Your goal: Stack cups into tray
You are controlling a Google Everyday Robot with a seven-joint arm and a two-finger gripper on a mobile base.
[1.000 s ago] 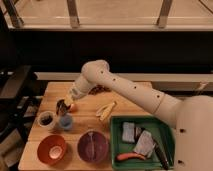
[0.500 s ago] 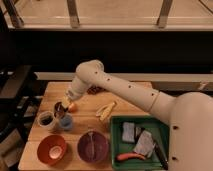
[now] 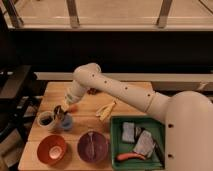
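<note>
Two cups stand side by side at the left of the wooden table (image 3: 125, 95): a pale, see-through cup with dark contents and, just to its right, a light blue cup (image 3: 67, 123). My gripper (image 3: 60, 112) hangs low right over them, at the gap between the two and close to the blue cup's rim. My white arm reaches in from the right across the table. At the front right sits the green tray (image 3: 115, 137), apart from the cups.
An orange bowl (image 3: 51, 149) and a purple bowl (image 3: 92, 146) sit at the front edge, below the cups. A banana (image 3: 105, 110) lies mid-table. Grey cloths (image 3: 142, 142) and a carrot (image 3: 130, 156) lie in the tray. A small dark item (image 3: 92, 91) sits behind the arm.
My arm has shifted slightly sideways and down, keeping the gripper just above the two cups.
</note>
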